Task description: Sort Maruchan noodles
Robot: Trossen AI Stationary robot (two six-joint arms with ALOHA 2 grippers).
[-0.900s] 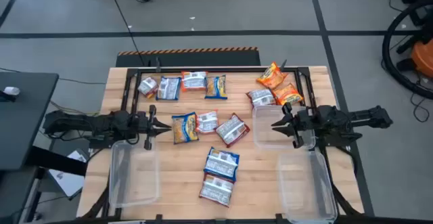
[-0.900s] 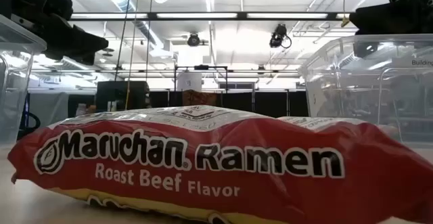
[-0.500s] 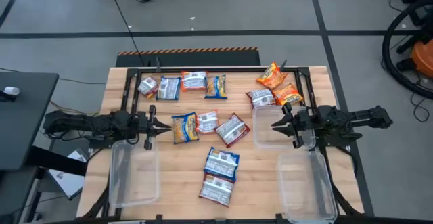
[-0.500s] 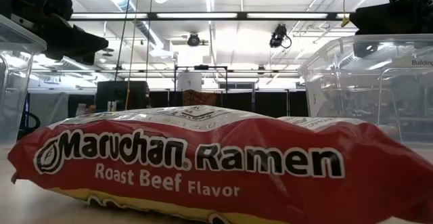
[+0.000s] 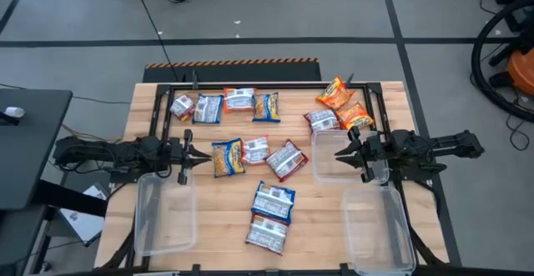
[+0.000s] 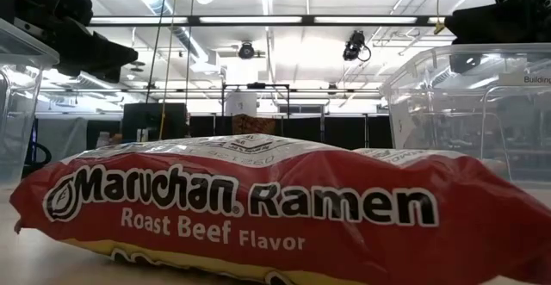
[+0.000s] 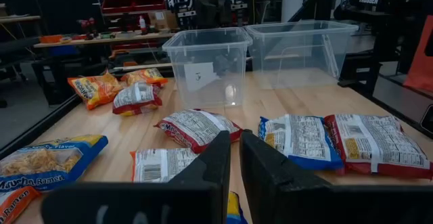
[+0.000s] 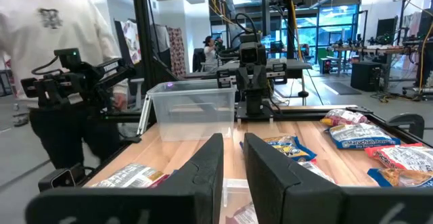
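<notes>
Maruchan noodle packets lie flat on the wooden table. A far row mixes blue-and-yellow and red-and-white ones, and two orange ones lie far right. In the middle lie a blue-and-yellow packet and two red-and-white packets. Near the front edge lie a blue packet and a red one. That red Roast Beef packet fills the low view. My left gripper hovers slightly open at the table's left, pointing right. My right gripper hovers slightly open over a clear bin's left rim, pointing left.
Three clear bins stand on the table: one near left, one near right, one at middle right under my right gripper. A black frame rail runs along the far edge. A person in a white shirt stands beyond the table's front edge.
</notes>
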